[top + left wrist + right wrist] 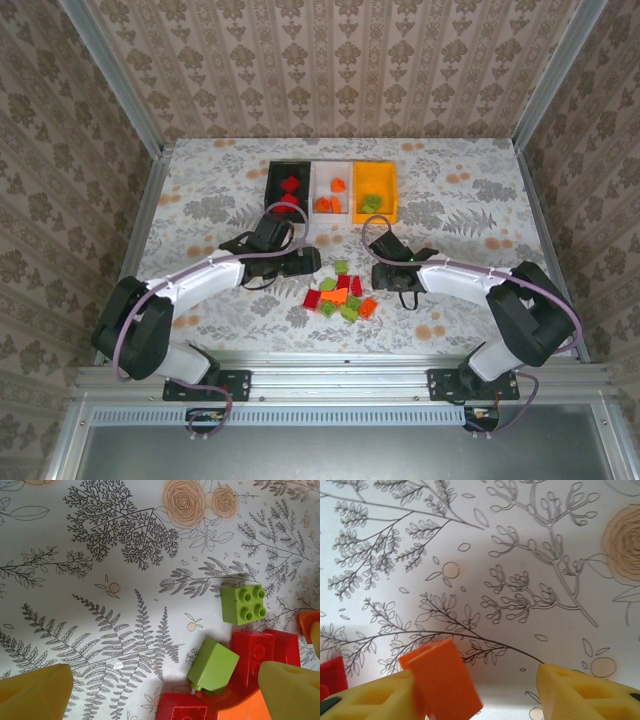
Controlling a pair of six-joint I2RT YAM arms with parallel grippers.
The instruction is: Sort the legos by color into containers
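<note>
Nearest, the left tool (165, 680) hangs released, its yellow fingers (30, 692) spread wide at the bottom corners of its wrist view. A light green brick (215, 666) lies between them among red ones. The loose legos (340, 293) sit mid-frame on the table (200, 180) in the overhead view. Just right of them, the right tool (480, 677) is also released, with an orange brick (442, 680) against one finger only. Farther up stand the black bin (290, 168) holding red, the white bin (328, 172) holding orange and the yellow-orange bin (388, 190) holding green.
</note>
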